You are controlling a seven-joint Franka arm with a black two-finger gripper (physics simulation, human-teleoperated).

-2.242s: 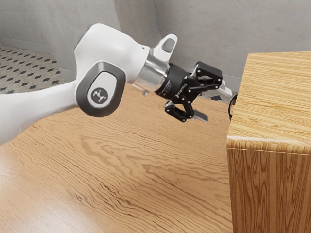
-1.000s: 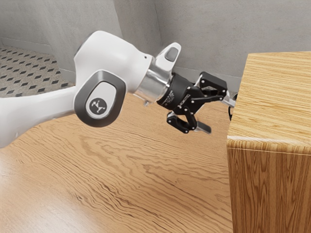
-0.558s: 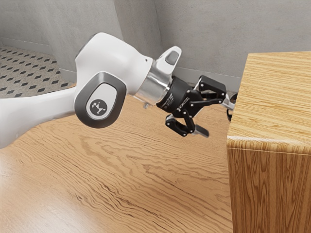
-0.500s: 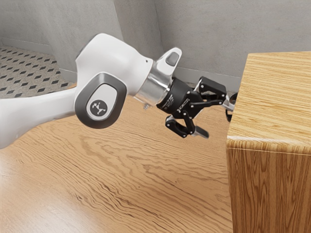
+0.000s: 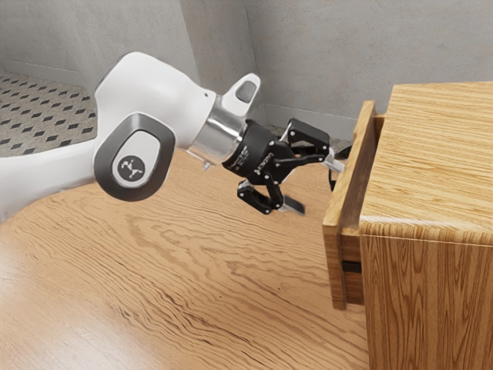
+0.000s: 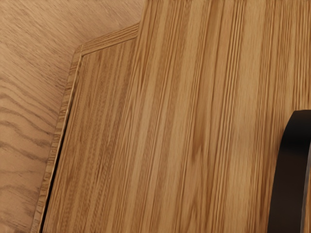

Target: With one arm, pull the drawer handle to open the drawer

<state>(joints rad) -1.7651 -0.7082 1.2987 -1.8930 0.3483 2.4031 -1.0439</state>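
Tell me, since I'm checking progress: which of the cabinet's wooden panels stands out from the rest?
The drawer front, the panel facing the pincer; it juts toward the arm, while the cabinet's top and side meet flush.

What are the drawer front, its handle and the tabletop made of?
The drawer front looks like light wood with a smooth finish; straight grain lines run along it. The handle is plain matte black, perhaps metal or plastic; the look leaves it open. The table looks like wood too, with wavy, bolder grain and a soft sheen.
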